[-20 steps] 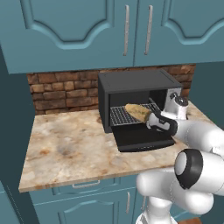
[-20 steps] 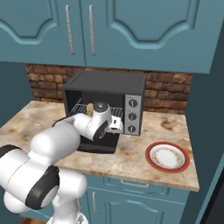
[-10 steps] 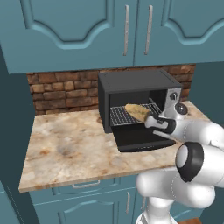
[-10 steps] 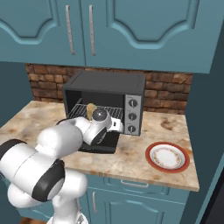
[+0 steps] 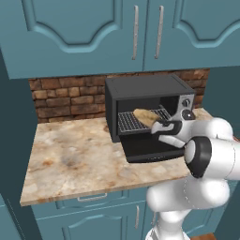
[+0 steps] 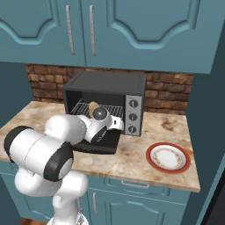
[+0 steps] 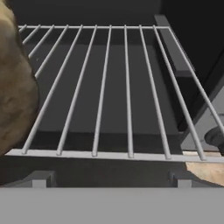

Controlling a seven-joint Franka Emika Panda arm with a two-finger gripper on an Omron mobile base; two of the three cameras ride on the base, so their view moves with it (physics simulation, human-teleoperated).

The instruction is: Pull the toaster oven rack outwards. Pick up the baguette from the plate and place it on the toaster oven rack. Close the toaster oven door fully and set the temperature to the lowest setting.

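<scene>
Golden-tan baguette (image 5: 146, 116) lies on the pulled-out toaster oven rack (image 5: 132, 122), hand (image 5: 161, 126) released just in front of it.
Black toaster oven (image 6: 104, 97) sits on the marbled desk (image 5: 75, 159) against the brick wall (image 5: 65, 97), its toaster oven door (image 5: 150, 149) folded down flat and open toward the robot. In the hand view the silver wires of the rack run away from the camera, with the loaf resting on them at the left edge (image 7: 15, 94) and nothing between the spread fingers. The white plate (image 6: 169, 158) with its orange-red rim lies bare on the desk, well apart to the right of the oven. Three knobs (image 6: 132, 117) stand in a column on the silver panel.
</scene>
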